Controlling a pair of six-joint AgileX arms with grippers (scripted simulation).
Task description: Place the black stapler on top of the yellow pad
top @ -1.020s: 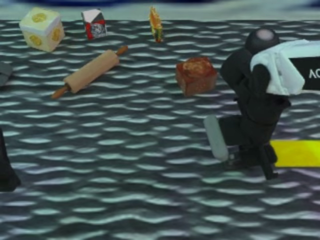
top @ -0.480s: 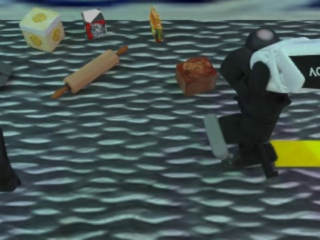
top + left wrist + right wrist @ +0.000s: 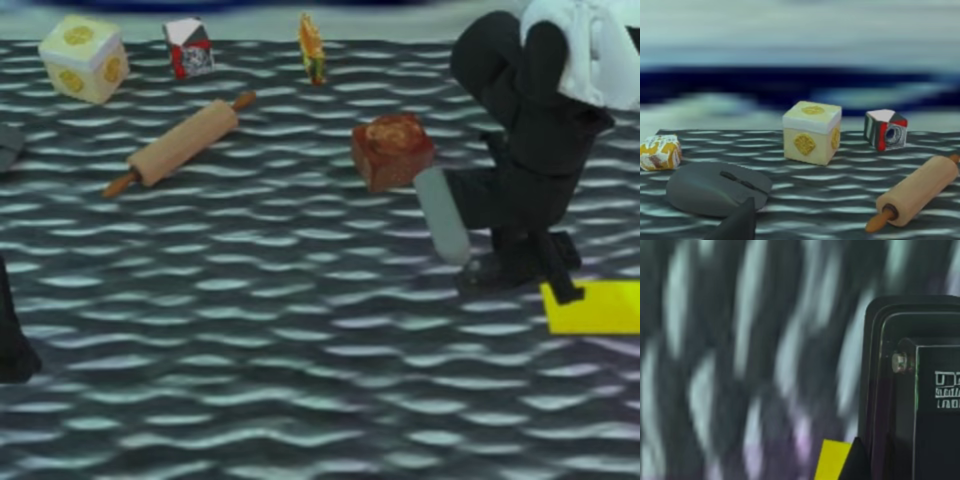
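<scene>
Holding the small black-and-grey stapler (image 3: 500, 270) in our right gripper (image 3: 540, 270), near the left edge of the flat yellow pad (image 3: 600, 310).

Our fingers are closed on the stapler, which fills the right side of the right wrist view (image 3: 915, 390) over the wavy dark table (image 3: 300, 350). A brown square cake block (image 3: 392, 150) stands just left of this arm. Our left arm (image 3: 12, 340) is parked at the table's left edge; we cannot tell how its fingers stand.
</scene>
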